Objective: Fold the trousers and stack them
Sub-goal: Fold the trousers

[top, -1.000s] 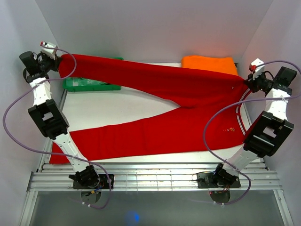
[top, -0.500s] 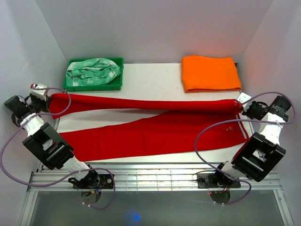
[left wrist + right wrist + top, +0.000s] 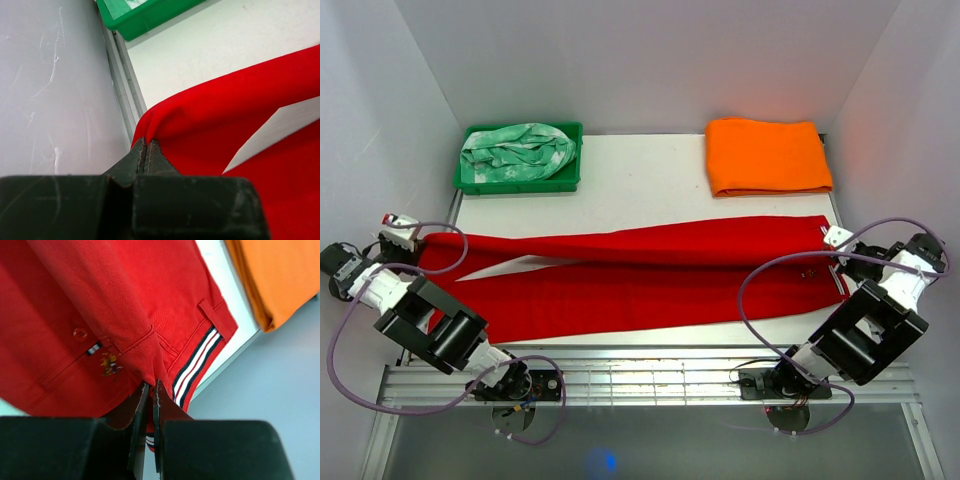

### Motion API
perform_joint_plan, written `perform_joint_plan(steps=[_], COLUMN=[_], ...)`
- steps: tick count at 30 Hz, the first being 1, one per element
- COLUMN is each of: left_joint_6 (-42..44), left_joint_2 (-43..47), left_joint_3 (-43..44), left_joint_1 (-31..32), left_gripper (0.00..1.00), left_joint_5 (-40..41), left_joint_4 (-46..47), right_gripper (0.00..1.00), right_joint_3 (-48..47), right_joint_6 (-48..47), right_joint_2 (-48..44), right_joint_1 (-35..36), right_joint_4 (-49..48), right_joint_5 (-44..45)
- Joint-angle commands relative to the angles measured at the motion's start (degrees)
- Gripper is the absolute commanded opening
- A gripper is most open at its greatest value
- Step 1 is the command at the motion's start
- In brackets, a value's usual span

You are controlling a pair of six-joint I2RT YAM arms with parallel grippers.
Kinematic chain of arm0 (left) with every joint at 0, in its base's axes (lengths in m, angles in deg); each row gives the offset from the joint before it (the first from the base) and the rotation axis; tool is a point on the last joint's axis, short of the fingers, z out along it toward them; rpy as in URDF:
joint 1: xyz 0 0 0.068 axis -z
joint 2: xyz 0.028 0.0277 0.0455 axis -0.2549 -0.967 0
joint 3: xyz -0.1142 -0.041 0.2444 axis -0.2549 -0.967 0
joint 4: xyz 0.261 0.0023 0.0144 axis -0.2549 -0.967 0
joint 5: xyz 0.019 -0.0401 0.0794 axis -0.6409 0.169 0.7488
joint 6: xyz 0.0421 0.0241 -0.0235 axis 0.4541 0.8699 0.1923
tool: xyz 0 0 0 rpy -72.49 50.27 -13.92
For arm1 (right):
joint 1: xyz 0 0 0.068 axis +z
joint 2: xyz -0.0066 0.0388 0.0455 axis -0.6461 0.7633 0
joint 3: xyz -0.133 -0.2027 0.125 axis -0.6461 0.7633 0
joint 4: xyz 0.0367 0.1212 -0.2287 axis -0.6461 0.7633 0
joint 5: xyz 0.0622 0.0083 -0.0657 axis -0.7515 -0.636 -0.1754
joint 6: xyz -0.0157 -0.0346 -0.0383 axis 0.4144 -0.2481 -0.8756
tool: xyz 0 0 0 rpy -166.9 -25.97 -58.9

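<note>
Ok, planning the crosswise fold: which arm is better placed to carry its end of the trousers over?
Probably left: the left tool pinches the trousers at the leg end, which could swing to the waist, held by the right tool near the orange cloth.

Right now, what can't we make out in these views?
- Top view: trousers, where the legs overlap, the upper one hides the lower one's edge.
- Left wrist: green tray, cut off by the top edge.
- Right wrist: embroidered logo, too small to read; orange cloth, cut by the frame edge.
</note>
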Motion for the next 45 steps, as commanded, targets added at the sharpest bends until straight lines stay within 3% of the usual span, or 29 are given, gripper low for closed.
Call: perform_joint_plan(steps=[1,4,9,13,17,18,20,21,23,24,25,27,31,35,38,39,42,45], left_joint_6=[16.9,34.6,50.9,65.0,73.9,75.1,75.0,74.6,73.9,73.6,72.4,71.5,68.8,50.4,35.0,24.4,9.5,3.4], left_joint_2=[5.1,5.5,5.4,5.7,5.8,6.2,7.3,8.1,8.1,8.0,8.0,9.0,11.6,10.4,8.5,8.0,4.3,-0.2], left_joint_3=[2.5,0.4,-7.6,-11.6,-8.0,-6.3,-4.4,-1.7,1.8,3.4,6.1,7.0,3.5,4.5,5.3,5.5,6.6,7.1], left_joint_1=[-4.9,-6.8,-8.4,-12.5,-15.4,-16.1,-16.2,-16.3,-16.3,-16.3,-16.2,-15.4,-12.6,-6.6,0.4,4.4,12.9,18.4], left_gripper=[0.00,0.00,0.00,0.02,0.31,0.36,0.47,0.61,0.74,0.87,0.89,0.93,0.95,0.93,0.91,0.91,0.89,0.88], left_joint_5=[-2.9,0.4,10.5,17.2,18.2,18.1,18.1,17.7,16.3,13.7,12.4,10.6,11.1,10.9,12.9,13.8,20.6,27.4], left_joint_4=[-11.6,-25.2,-32.0,-36.2,-44.9,-46.8,-48.1,-49.9,-53.2,-55.7,-56.6,-57.6,-57.3,-54.3,-46.9,-41.7,-35.3,-34.4], right_gripper=[0.08,0.08,0.08,0.19,0.40,0.55,0.64,0.70,0.78,0.91,0.98,0.90,0.93,0.96,1.00,0.94,0.85,0.81], right_joint_3=[1.0,5.9,13.4,15.9,10.6,7.6,4.1,2.1,-5.7,-8.8,-14.5,-18.8,-20.8,-14.8,-12.4,-10.6,-7.6,-5.6], right_joint_6=[-13.8,-20.2,-28.8,-31.0,-24.9,-23.9,-22.2,-19.9,-16.5,-13.8,-12.6,-6.0,5.5,14.5,22.5,25.4,33.1,36.5], right_joint_2=[-0.9,-2.0,-3.0,-4.1,-1.4,-1.0,0.2,0.7,3.1,4.3,6.6,8.2,8.3,5.7,5.1,5.2,7.1,9.3], right_joint_1=[-3.2,-4.4,-4.6,-4.8,-5.1,-5.4,-5.9,-6.4,-6.5,-6.4,-6.3,-4.4,3.1,11.7,18.7,20.6,27.6,31.7], right_joint_4=[5.4,5.9,5.6,4.3,4.8,5.1,5.9,6.2,9.4,11.6,13.8,18.9,21.1,17.5,13.2,9.3,3.7,1.3], right_joint_5=[2.6,6.4,11.8,16.1,15.2,15.1,14.0,13.3,10.9,10.0,8.0,7.1,8.6,11.5,14.7,15.8,20.5,25.9])
